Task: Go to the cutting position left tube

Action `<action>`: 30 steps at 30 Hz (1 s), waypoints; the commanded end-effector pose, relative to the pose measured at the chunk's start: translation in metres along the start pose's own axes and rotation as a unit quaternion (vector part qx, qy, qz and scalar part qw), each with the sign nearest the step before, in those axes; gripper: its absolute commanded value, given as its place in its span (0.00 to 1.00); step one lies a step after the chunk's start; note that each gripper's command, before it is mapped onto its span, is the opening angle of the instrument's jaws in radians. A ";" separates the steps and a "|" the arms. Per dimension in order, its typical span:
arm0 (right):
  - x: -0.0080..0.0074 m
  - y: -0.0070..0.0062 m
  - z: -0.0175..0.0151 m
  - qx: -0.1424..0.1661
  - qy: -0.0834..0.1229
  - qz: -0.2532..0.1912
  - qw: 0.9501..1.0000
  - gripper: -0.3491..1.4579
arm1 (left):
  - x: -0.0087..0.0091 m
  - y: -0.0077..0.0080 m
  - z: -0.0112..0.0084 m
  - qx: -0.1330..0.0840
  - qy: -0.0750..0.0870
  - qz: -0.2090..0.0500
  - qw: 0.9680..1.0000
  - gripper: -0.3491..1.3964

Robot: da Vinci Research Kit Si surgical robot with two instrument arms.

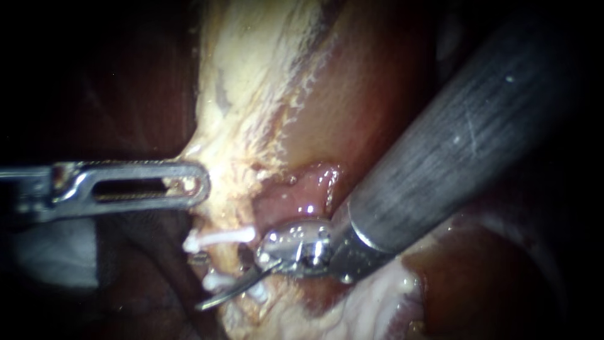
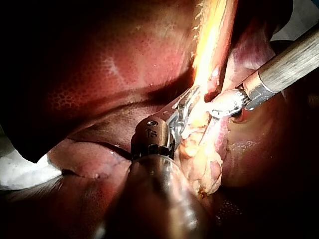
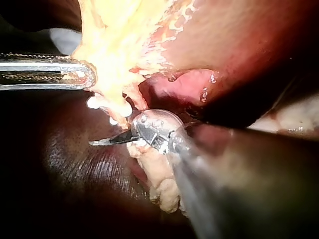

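In the endoscope view the left instrument (image 1: 196, 184) comes in level from 9 o'clock. Its windowed pincer is clenched on the edge of a pale yellow fatty band (image 1: 251, 82), and some of that tissue shows through the window. The band runs from 12 o'clock down past the centre, with dark red liver (image 1: 377, 88) at its 3 o'clock side. Just toward 6 o'clock from the pincer the band narrows to a tube (image 1: 223, 261) carrying two white clips, an upper clip (image 1: 220, 238) and a lower clip (image 1: 216, 281), set close together. The right instrument (image 1: 220, 297) enters from 2 o'clock. Its thin curved blade tip points toward 8 o'clock and lies against the tube between the two clips, crossing near the lower one. I cannot tell whether this pincer is released or clenched. In the right wrist view the same blade tip (image 3: 107, 141) lies just beside the white clips, under the left instrument (image 3: 87, 74).
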 end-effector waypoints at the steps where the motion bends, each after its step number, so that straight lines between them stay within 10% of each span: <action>1: 0.0000 0.0001 0.0003 -0.001 0.003 0.000 1.000 0.88 | 0.0000 0.0000 0.0000 0.000 0.000 0.000 1.000 0.06; 30: 0.0002 0.0013 0.0009 -0.002 0.008 0.011 1.000 0.86 | 0.0000 -0.0001 0.0000 -0.001 0.000 0.000 1.000 0.06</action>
